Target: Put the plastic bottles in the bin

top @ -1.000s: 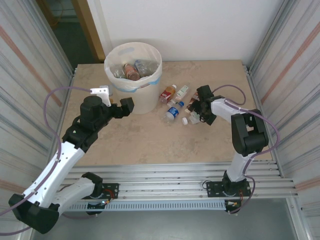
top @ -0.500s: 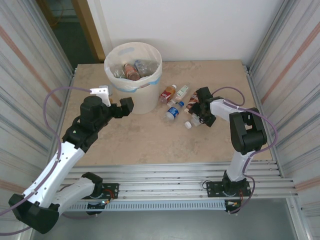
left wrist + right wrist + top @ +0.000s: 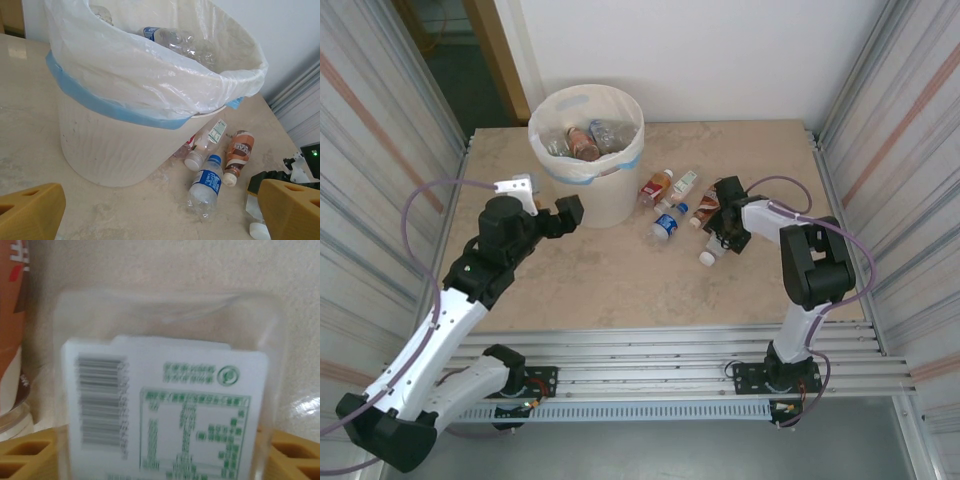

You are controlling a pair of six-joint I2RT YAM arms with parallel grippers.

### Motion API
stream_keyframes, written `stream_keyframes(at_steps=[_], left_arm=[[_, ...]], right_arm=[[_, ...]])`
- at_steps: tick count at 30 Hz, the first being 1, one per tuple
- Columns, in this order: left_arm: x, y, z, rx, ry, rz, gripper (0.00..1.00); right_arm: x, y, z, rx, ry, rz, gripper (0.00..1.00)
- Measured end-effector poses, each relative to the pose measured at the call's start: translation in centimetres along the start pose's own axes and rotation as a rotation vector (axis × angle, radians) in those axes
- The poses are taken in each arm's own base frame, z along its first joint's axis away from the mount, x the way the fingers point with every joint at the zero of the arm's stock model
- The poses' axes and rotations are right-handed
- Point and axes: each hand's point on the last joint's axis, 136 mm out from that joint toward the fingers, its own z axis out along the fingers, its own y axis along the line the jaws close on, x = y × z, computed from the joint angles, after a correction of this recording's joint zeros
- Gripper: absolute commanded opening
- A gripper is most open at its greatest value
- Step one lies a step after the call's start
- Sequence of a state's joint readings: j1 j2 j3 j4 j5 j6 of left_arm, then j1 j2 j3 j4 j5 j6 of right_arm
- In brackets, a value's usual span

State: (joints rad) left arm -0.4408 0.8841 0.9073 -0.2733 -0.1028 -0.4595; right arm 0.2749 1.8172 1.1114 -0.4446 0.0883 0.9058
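Note:
The bin (image 3: 603,203) stands at the back left with several plastic bottles (image 3: 585,140) inside. To its right a few bottles lie on the table: a blue-labelled one (image 3: 666,224), a red-labelled one (image 3: 655,186), one with a green and white label (image 3: 683,182) and a brown one (image 3: 708,205). My right gripper (image 3: 720,235) is low over a clear white-capped bottle (image 3: 709,252). In the right wrist view that white-labelled bottle (image 3: 167,405) spans the gap between the fingers (image 3: 25,455), which are closing on its sides. My left gripper (image 3: 548,200) hangs open beside the bin (image 3: 110,145), nothing in it.
Striped curtains hang on both sides of the table and a white wall stands behind it. The left wrist view has the blue-labelled bottle (image 3: 206,182), the brown bottle (image 3: 239,152) and a clear white-capped one (image 3: 200,150) lying close together by the bin's base.
My right gripper is closing onto the clear bottle, whose white cap has slid a little nearer and to the right. The left arm has shifted slightly left.

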Motion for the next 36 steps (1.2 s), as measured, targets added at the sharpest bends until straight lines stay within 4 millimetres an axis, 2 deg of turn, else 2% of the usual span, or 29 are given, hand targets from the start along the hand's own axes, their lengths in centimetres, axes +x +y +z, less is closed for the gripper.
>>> stream_keyframes(at_steps=[5, 9, 17, 20, 25, 30, 36], left_arm=[[0.1, 0.1, 0.0, -0.003, -0.002, -0.02, 0.98], [0.0, -0.2, 0.0, 0.012, -0.007, -0.026, 0.98], [0.7, -2.1, -0.1, 0.121, 0.023, -0.029, 0.94], [1.8, -4.1, -0.2, 0.195, 0.046, -0.015, 0.92], [4.3, -8.8, 0.2, 0.34, 0.092, 0.018, 0.85], [7.6, -12.7, 2.3, 0.427, 0.15, 0.033, 0.83], [11.3, -15.9, 4.8, 0.486, 0.232, 0.057, 0.82]], right_arm=[[0.2, -0.1, -0.3, -0.012, 0.001, 0.0, 0.61], [0.5, -0.4, -1.5, -0.025, -0.001, -0.004, 0.57], [-1.3, 1.4, -7.7, -0.165, -0.106, -0.023, 0.55], [-1.3, 2.5, -10.1, -0.227, -0.13, -0.048, 0.55], [-1.2, 5.4, -13.8, -0.341, -0.162, -0.09, 0.53], [-0.8, 8.5, -17.1, -0.458, -0.172, -0.127, 0.52], [-0.4, 12.5, -21.3, -0.604, -0.189, -0.175, 0.52]])
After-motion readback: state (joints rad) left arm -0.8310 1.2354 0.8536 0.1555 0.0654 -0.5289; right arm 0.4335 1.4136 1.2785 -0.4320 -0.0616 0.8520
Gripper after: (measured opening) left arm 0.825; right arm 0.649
